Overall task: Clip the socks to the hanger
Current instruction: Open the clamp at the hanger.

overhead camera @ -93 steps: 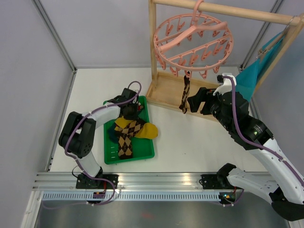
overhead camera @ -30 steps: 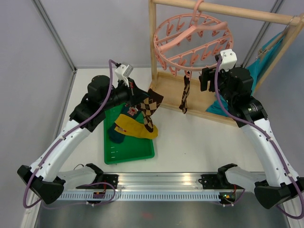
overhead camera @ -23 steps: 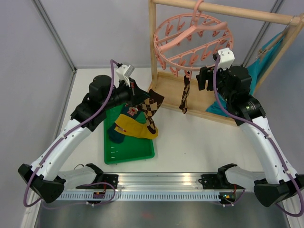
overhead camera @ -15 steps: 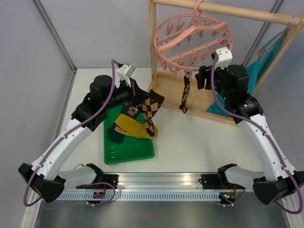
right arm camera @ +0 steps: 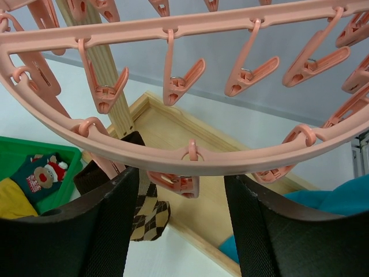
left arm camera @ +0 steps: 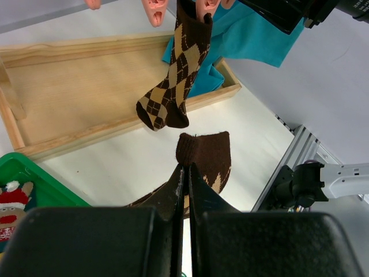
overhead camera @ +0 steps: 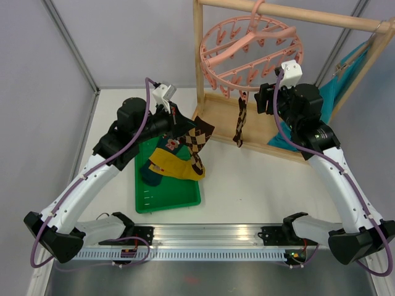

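Left claw point(left arm camera: 183, 170) grips argyle sock point(left arm camera: 205, 153); wrist view shows right claw point(right arm camera: 181, 193) released at hanger point(right arm camera: 242, 161).

Bright, even, soft-shadowed light; near fingers blurred.

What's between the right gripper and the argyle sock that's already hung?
In the right wrist view, one pink clip dangling from the hanger's ring sits in the open right gripper gap, with the hung argyle sock behind and below it.

Two white-and-black arms.
Left arm point(overhead camera: 86, 185) and right arm point(overhead camera: 345, 185): white links, black joints, purple cable point(overhead camera: 145, 102) along each, white camera box point(overhead camera: 291, 69) at the wrist, black pincer fingers point(right arm camera: 109, 231).
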Motion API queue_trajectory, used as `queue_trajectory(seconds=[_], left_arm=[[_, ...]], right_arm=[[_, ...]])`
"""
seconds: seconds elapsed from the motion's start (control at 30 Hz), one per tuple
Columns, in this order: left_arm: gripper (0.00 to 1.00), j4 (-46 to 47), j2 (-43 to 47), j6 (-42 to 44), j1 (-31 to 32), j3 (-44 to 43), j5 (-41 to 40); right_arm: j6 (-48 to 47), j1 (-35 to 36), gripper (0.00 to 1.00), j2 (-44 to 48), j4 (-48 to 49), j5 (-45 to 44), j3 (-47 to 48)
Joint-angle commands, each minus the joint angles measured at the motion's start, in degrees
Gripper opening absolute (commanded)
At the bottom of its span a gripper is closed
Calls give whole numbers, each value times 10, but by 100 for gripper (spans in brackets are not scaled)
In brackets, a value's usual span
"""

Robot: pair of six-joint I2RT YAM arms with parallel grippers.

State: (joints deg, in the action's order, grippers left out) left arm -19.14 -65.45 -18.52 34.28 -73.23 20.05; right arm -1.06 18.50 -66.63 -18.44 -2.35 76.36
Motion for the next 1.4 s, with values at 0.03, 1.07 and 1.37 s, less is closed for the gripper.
queue_trajectory(seconds=[0.03, 1.07, 1.37], left_arm=[[2, 20, 2, -1, 7, -22, 3], [2, 130, -36, -32, 128, -7, -61], [2, 271, -149, -71, 173, -23, -48]], right_arm=[[6, 0, 66, -4, 45, 9, 0], [127, 15, 0, 0, 13, 10, 39], [130, 41, 0, -6, -17, -15, 63]])
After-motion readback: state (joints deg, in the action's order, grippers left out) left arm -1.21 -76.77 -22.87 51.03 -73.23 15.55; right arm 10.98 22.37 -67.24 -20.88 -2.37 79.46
